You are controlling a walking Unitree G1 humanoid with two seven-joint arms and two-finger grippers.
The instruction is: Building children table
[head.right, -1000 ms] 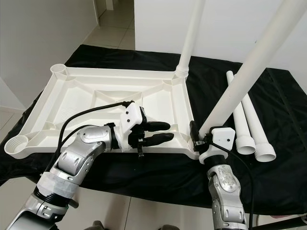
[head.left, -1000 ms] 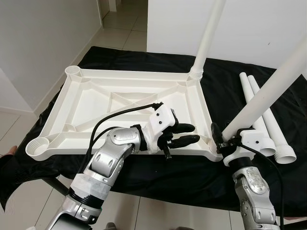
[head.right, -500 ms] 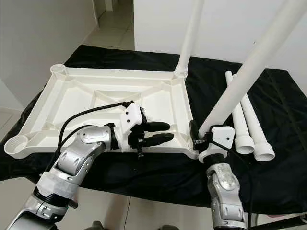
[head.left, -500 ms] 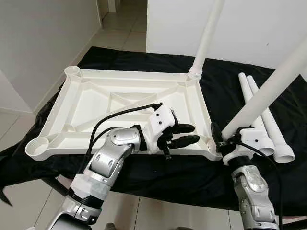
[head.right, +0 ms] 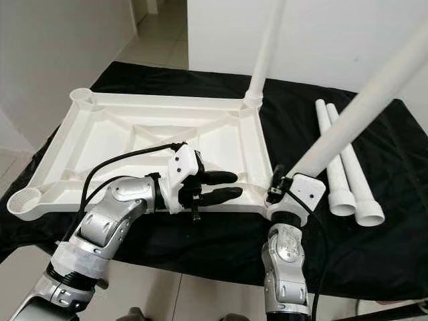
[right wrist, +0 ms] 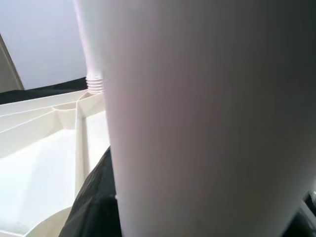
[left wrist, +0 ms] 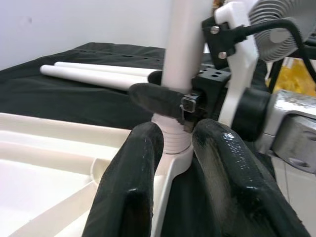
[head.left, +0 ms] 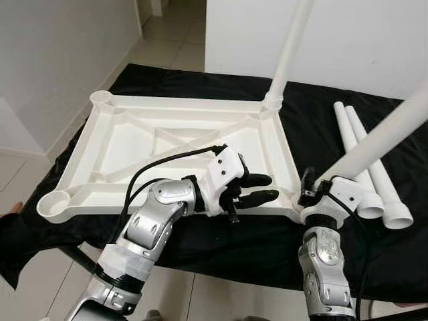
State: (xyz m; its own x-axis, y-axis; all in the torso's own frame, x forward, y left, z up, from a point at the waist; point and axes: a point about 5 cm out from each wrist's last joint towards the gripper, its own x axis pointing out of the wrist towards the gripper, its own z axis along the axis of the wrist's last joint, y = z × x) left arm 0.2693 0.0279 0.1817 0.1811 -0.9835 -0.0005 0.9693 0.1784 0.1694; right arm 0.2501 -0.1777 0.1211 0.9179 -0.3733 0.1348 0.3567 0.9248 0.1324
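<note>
Change: since a second ago my right wrist has rolled over and the long white plastic table leg (head.left: pixel 374 144) in it leans further to my right; the tabletop and my left arm have stayed where they were.
Right gripper (head.right: pixel 284 190): clamped on the leg just above its threaded foot, which sits at the near right corner socket (left wrist: pixel 174 160).
Left gripper (head.left: pixel 257 188): fingers slightly apart, held in the air above the tabletop near that socket, steadying nothing.
Tabletop: white ribbed plastic tabletop (head.left: pixel 120 124) lies upside down on the black cloth (head.left: pixel 221 83) over the work surface.
Fitted leg: one upright white leg (head.left: pixel 287 53) stands in the far right corner.
Spare legs: two more white tubes (head.left: pixel 378 177) lie side by side on the cloth, right of the tabletop.
Open sockets: near left (head.left: pixel 53 204) and far left (head.left: pixel 100 99) corners have no legs yet.
Risk: with the leg this tilted, turning it could cross the threads or lever the corner up off the cloth.
</note>
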